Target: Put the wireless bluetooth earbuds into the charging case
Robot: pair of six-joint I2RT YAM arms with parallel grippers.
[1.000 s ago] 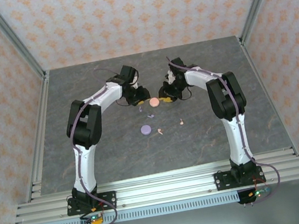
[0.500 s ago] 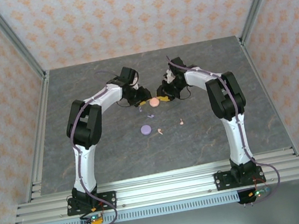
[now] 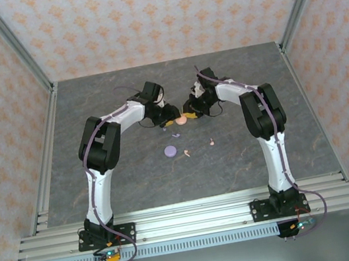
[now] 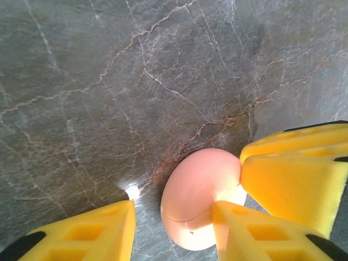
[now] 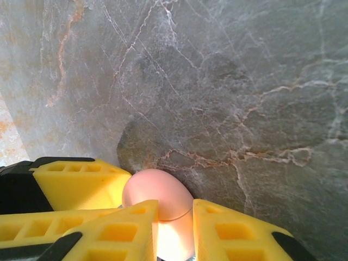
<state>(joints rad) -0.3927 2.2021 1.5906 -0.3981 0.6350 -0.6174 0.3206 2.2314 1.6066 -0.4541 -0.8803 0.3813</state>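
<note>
Top view: earbuds (image 3: 185,153) lie loose mid-table (image 3: 143,182) beside lilac disc (image 3: 170,150); pink charging case (image 3: 181,120) sits toward far edge. Wrist views add: right gripper (image 5: 175,209) pinches case; left gripper (image 4: 174,215) has jaws apart, one finger touching case.

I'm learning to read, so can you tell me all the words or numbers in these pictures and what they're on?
There are none to read.
The pink case, the purple disc, the yellow fingers and the patterned wallpaper carry no words or numbers.
The small boards at the arm bases are too small to tell.
</note>
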